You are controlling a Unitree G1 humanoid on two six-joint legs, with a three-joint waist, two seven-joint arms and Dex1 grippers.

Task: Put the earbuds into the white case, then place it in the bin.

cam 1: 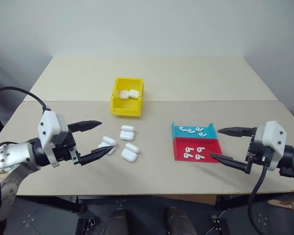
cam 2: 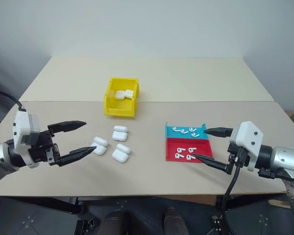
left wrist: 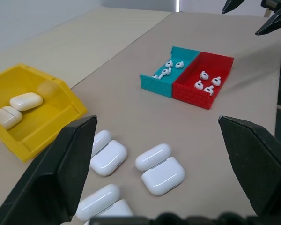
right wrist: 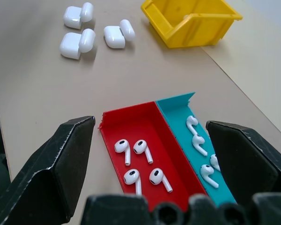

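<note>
Three white cases lie with lids open on the table, in a loose group in front of the yellow bin. Two closed cases rest inside the bin. Several earbuds lie in a red tray, and several more earbuds in the teal tray beside it. My left gripper hovers open just left of the open cases, holding nothing. My right gripper hovers open just right of the two trays, also holding nothing.
The red tray and teal tray sit side by side right of centre. A seam crosses the tabletop beneath the bin. Bare table lies between the cases and the trays and behind the bin.
</note>
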